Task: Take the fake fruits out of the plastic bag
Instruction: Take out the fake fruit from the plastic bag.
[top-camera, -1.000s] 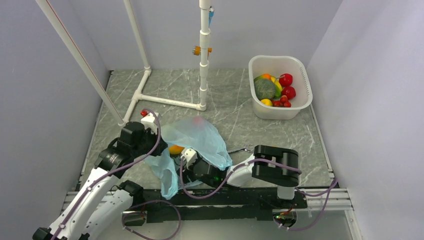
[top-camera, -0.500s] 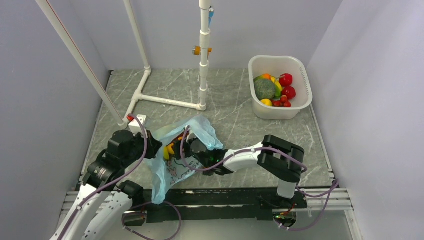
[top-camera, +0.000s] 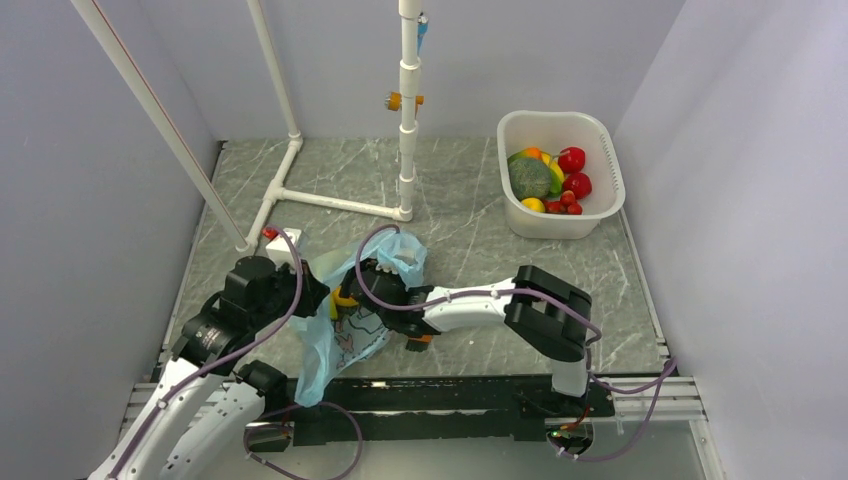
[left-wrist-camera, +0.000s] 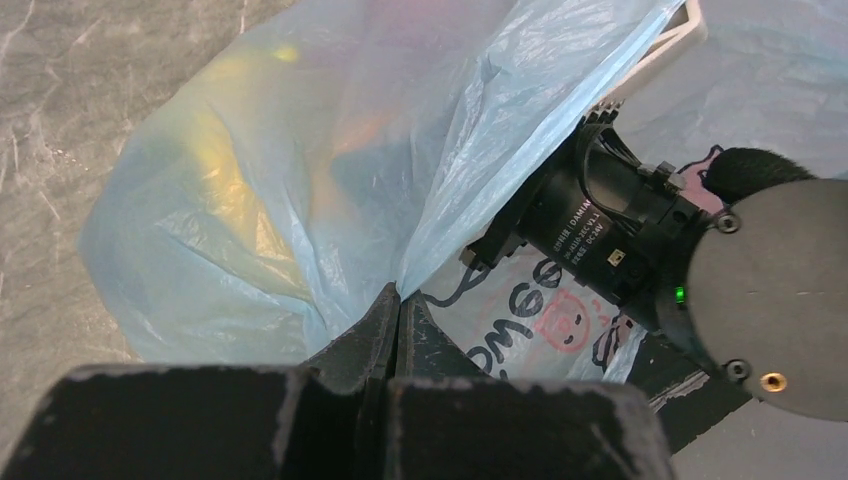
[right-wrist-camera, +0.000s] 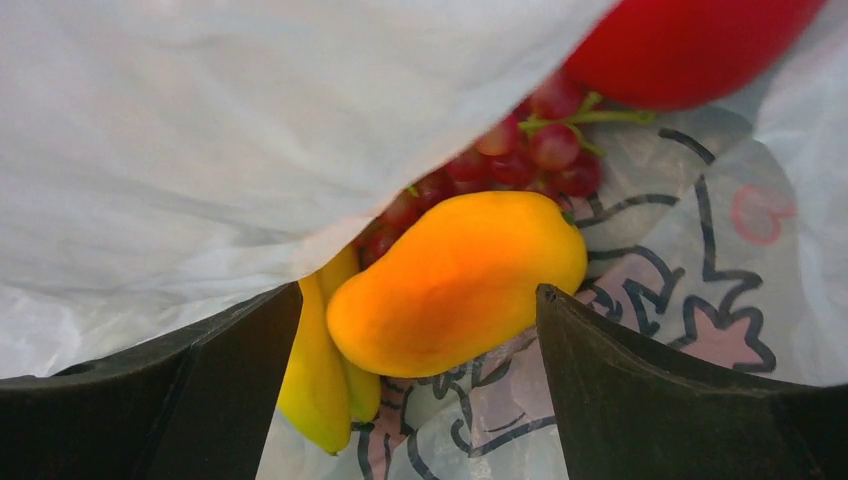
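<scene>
A fold of the plastic bag (right-wrist-camera: 200, 130) covers most of the grape bunch (right-wrist-camera: 545, 150) and the upper end of the banana (right-wrist-camera: 318, 390); the mango (right-wrist-camera: 455, 285) hides part of both. The red round fruit (right-wrist-camera: 690, 40) is cut off by the top edge. From the left wrist, the contents show only as a blurred yellow-orange glow through the film.

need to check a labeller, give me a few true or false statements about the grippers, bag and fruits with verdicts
The left gripper is shut on the plastic bag. True.
The right gripper is shut on the mango. False: it is open, the mango seen between its fingers.
The grape bunch lies outside the plastic bag. False: it is inside, behind the mango.
A banana lies beside the mango. True.
</scene>
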